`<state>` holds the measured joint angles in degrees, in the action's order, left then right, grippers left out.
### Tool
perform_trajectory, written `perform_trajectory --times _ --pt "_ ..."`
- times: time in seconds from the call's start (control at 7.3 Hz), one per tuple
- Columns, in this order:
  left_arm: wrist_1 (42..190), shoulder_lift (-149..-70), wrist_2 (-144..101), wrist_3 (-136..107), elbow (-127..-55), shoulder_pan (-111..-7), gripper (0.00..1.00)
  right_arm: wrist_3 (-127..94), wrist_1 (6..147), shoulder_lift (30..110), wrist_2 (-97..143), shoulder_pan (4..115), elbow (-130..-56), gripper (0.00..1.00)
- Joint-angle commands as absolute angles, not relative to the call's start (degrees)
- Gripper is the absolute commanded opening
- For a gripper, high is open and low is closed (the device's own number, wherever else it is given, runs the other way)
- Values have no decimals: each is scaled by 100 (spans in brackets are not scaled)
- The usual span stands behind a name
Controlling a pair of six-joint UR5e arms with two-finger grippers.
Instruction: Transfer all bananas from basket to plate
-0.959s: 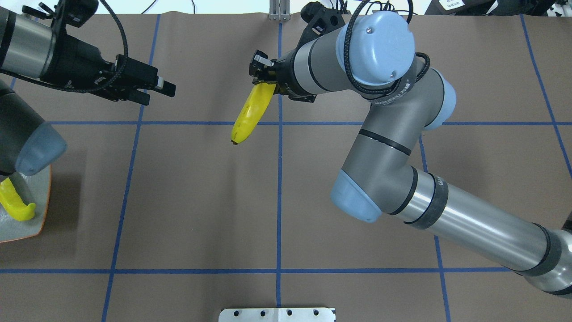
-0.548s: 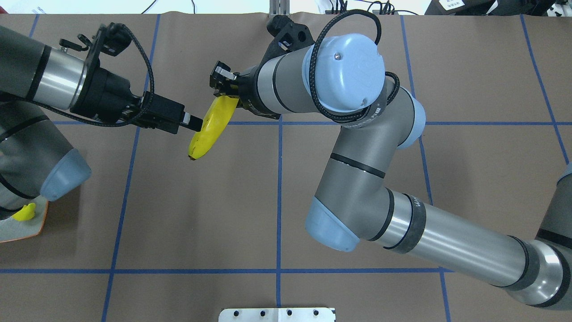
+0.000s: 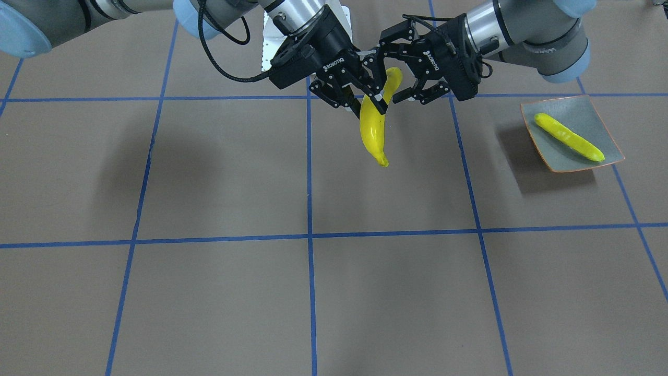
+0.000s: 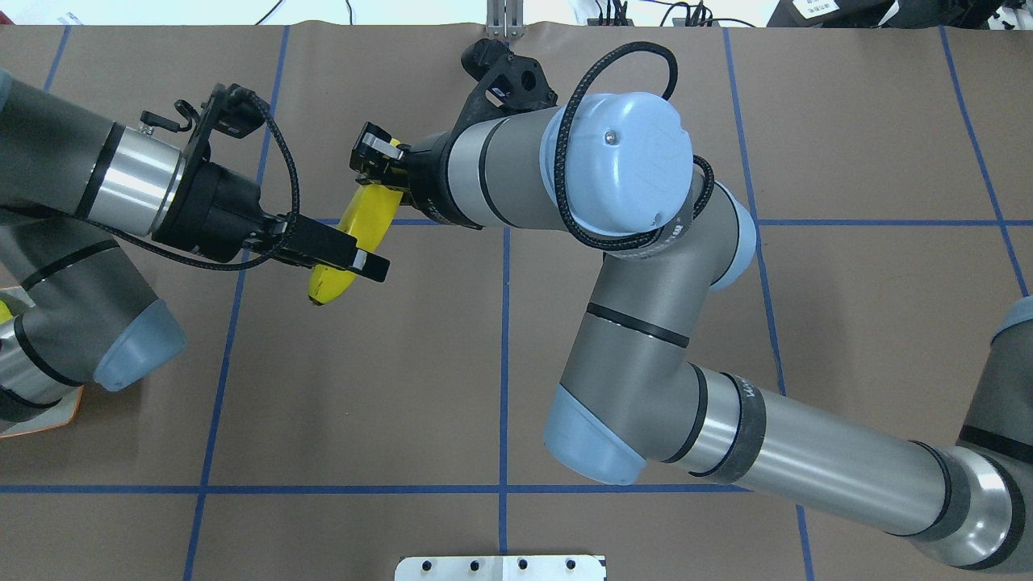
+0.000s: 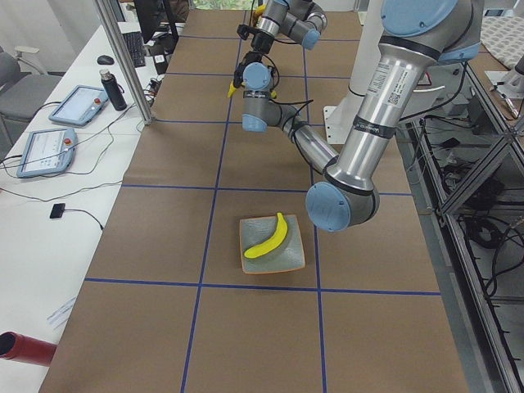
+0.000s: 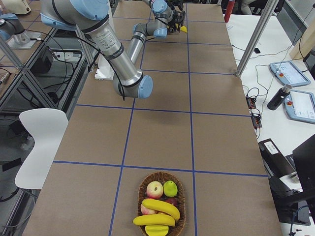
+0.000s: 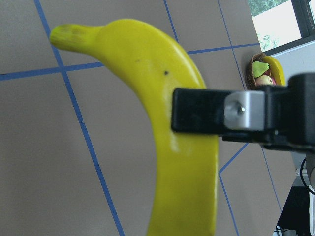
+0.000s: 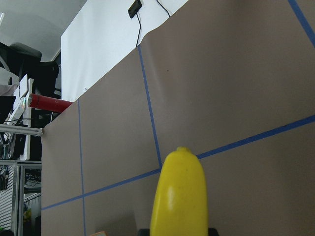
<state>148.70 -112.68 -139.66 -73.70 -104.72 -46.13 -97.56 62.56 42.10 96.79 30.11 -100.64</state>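
Dangling from pinching right fingers [image 4: 368, 153], a glossy yellow banana [image 4: 367, 222] sits between spread left fingers [image 4: 359, 262].

Cameras look down from behind the robot [image 4: 629, 161], from across the table [image 3: 209, 183], from both ends; both wrist cameras sit tight against the same banana [image 7: 182, 162].

**Even Overhead Light, Soft Shadows**

Bright, diffuse light from above falls evenly on the table [image 3: 209, 172], leaving only faint, blurred shadows; a darker one lies beside the plate [image 3: 600, 112]. The banana [image 7: 182, 162] shows pale glossy highlights and looks soft-focused up close. The side table is blown out white.
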Motion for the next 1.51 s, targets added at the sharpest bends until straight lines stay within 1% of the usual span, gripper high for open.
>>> perform_trajectory --times 0.0,0.14,0.55,0.96,1.23,1.37 --pt "15029 -11224 -13966 -7348 -10485 -4614 0 -9677 6110 4245 9677 3006 -10055 20" --pt "15029 -11206 -13966 -7339 -10477 -4623 0 -9451 6100 4236 9625 3006 -10046 99" --pt "15003 -11093 -13966 -7356 -10468 -4658 0 -9009 6143 4271 9703 3321 -10081 100" --pt "14994 -9253 -13940 -7339 -11046 -5193 0 -8415 6396 5235 9712 3690 -10300 100" --pt "14994 -8336 -13931 -7313 -11074 -5405 0 -7511 7002 5684 9729 4138 -10292 100" --pt "14977 -7914 -13896 -7313 -11066 -5397 0 -6984 7031 5948 9790 4357 -10292 100"
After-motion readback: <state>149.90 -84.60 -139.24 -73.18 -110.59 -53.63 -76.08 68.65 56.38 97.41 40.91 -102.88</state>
